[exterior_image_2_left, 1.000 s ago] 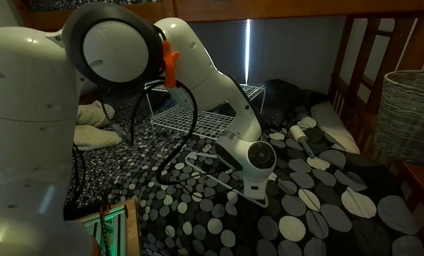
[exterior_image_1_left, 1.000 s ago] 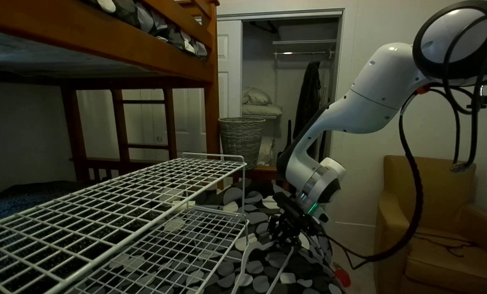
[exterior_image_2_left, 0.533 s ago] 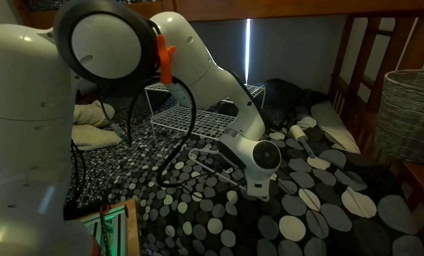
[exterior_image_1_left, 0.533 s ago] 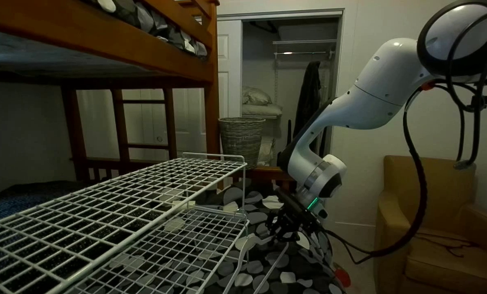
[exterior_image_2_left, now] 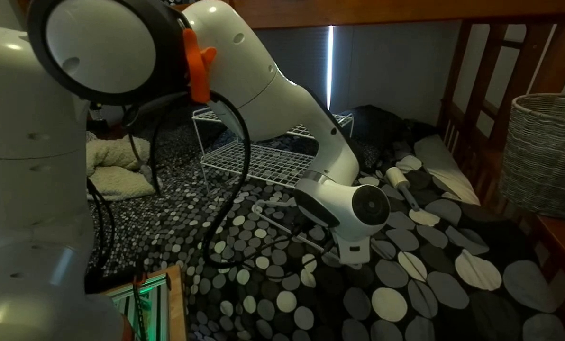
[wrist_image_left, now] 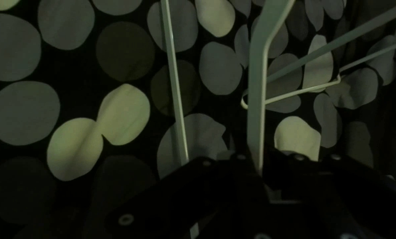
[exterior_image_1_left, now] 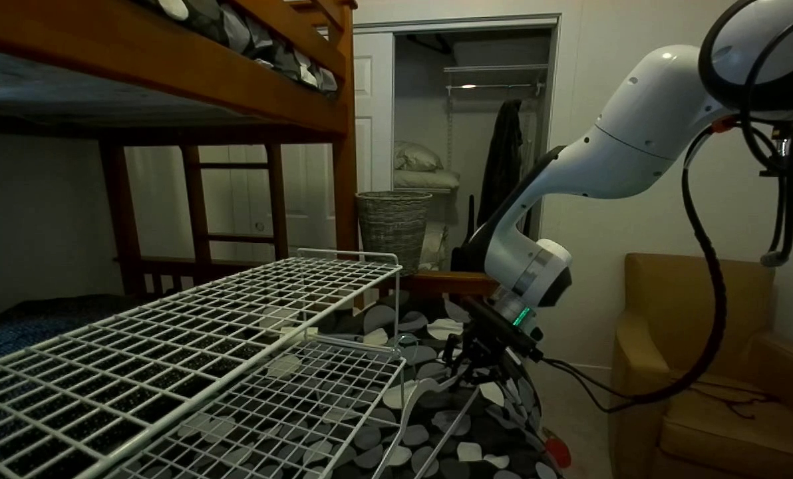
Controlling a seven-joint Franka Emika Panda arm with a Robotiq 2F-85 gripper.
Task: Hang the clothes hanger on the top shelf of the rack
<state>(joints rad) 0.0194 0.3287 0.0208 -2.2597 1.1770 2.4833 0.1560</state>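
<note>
Gripper [wrist_image_left: 257, 162]: jaws closed on the clothes hanger [wrist_image_left: 257, 86], broad limb pinched between them. Grasp done, by my reading; hanging not yet. Whether lifted clear of the bed, cannot tell. Left to do: raise to the top shelf [exterior_image_1_left: 197, 339], hook over, let go. Hanger pale, smooth, plastic-looking; flat bent limb in the jaws, thinner straight bar just beside them; hook hard to make out. Below the jaws: bedding [wrist_image_left: 125, 113], dark fabric with grey and pale rounded patches, creased. Beyond the jaws: rack [exterior_image_2_left: 263, 162], white wire grid, two flat tiers. Farther from the jaws: woven basket [exterior_image_1_left: 393, 219], tapering downward
</note>
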